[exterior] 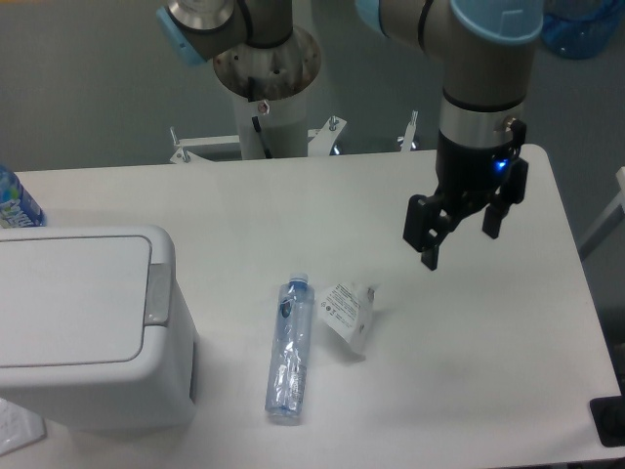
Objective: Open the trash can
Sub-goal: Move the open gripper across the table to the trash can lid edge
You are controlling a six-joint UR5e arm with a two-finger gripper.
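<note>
The trash can [83,322] is a big white boxy bin at the left front of the table, its flat lid down and a grey latch strip [158,292] on its right edge. My gripper [459,233] hangs over the right half of the table, far to the right of the bin, fingers pointing down. Its two fingers stand apart with nothing between them, so it is open.
A clear plastic bottle [290,348] lies lengthwise right of the bin, with a crumpled white wrapper [349,314] beside it. Part of a blue-labelled bottle [14,203] shows at the left edge behind the bin. The arm's base column [266,88] stands behind the table.
</note>
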